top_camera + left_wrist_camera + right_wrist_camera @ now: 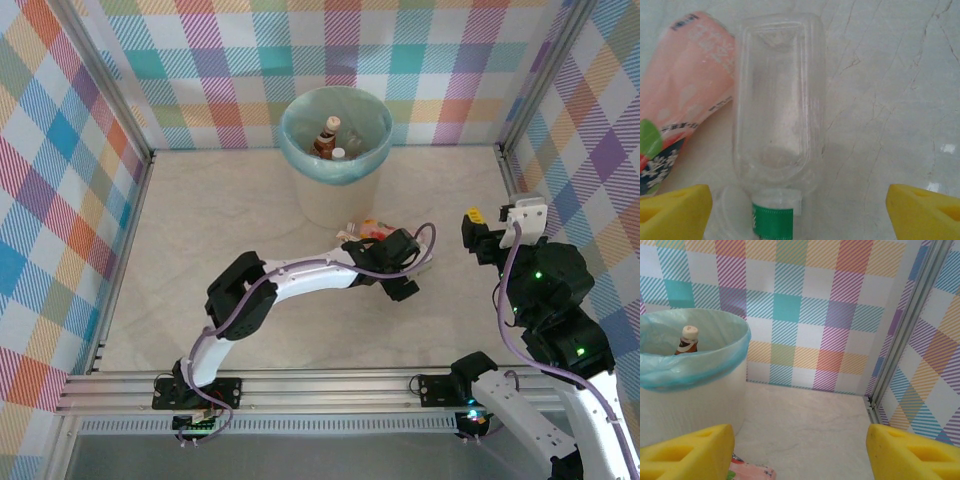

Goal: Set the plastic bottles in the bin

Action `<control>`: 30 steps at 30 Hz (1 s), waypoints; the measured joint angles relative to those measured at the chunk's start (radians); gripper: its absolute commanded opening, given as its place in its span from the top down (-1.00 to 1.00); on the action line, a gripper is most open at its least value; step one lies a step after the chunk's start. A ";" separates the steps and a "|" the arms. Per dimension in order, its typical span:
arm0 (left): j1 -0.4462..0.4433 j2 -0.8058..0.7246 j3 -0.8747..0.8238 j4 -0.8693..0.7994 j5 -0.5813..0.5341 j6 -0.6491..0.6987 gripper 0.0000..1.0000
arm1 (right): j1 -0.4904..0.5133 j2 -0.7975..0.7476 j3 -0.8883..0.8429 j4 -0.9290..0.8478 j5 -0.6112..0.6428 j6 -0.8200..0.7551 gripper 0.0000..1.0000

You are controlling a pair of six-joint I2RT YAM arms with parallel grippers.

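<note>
Squashed pink plastic bottle (685,85) is lying on the marble-look bench (900,90), right beside the clear, thin-walled plastic bottle with the green label (777,110). Your left claw (800,212) is hanging wide open astride the clear one, gripping nothing. I'm judging it light, crushable and slick, so you're wanting a gentle mid-body pinch. Right claw (800,455) is standing open and empty, facing the cream-white round bin with the teal liner (690,405).

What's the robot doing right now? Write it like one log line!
left gripper: open over clear bottle | right gripper: open, empty | bin: brown bottle inside
</note>
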State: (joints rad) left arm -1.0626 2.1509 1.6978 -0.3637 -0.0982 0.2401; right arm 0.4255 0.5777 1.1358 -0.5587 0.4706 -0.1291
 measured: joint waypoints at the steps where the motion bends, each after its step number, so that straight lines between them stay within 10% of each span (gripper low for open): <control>1: 0.006 0.016 0.017 -0.010 0.008 0.000 -0.79 | 0.000 0.000 0.000 0.000 0.000 0.000 -0.40; 20: 0.038 0.177 0.189 -0.097 0.058 -0.016 -0.23 | 0.000 0.000 -0.003 0.000 -0.011 0.000 -0.42; 30: 0.037 -0.208 -0.139 0.035 0.090 -0.047 -0.17 | 0.000 0.048 0.016 -0.013 -0.072 0.023 -0.43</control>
State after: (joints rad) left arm -1.0252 1.9434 1.5589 -0.3283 -0.0086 0.1936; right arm 0.4255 0.6262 1.1519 -0.5716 0.3981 -0.1059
